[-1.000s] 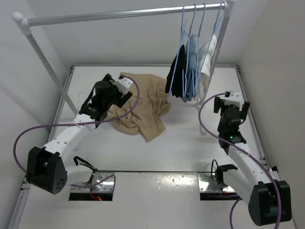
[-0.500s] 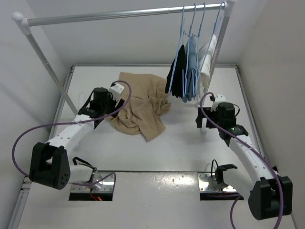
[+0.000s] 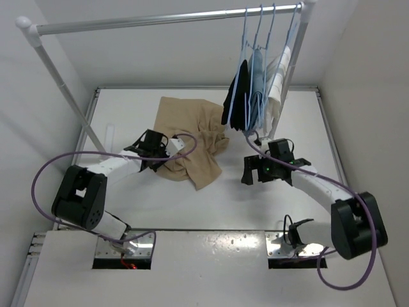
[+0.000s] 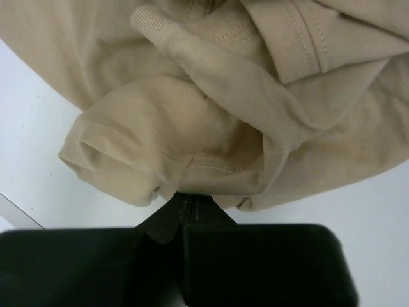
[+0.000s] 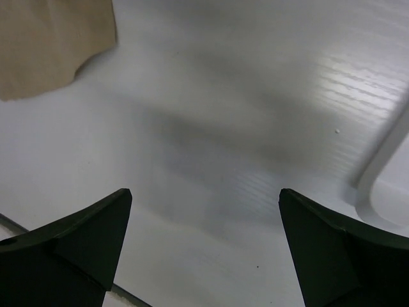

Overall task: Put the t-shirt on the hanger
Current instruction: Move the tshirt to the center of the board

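Observation:
The tan t-shirt (image 3: 192,137) lies crumpled on the white table, left of the middle. My left gripper (image 3: 171,152) is low at its near-left edge; in the left wrist view the gripper (image 4: 188,198) is shut on a fold of the t-shirt (image 4: 223,109). My right gripper (image 3: 250,171) hovers low over bare table right of the cloth, open and empty (image 5: 204,192), with a corner of the t-shirt (image 5: 51,45) ahead to its left. The pale-blue wire hanger (image 3: 241,70) hangs on the rail, leftmost of the group of hangers.
A clothes rail (image 3: 140,21) spans the back. A black garment (image 3: 233,105), a blue one (image 3: 257,96) and a white one (image 3: 279,83) hang at its right end. The rack's foot (image 5: 383,185) stands close on the right gripper's right.
My left arm came down to the t-shirt's near-left edge and its jaws closed on the cloth. My right arm swung down and to the left, close over the table.

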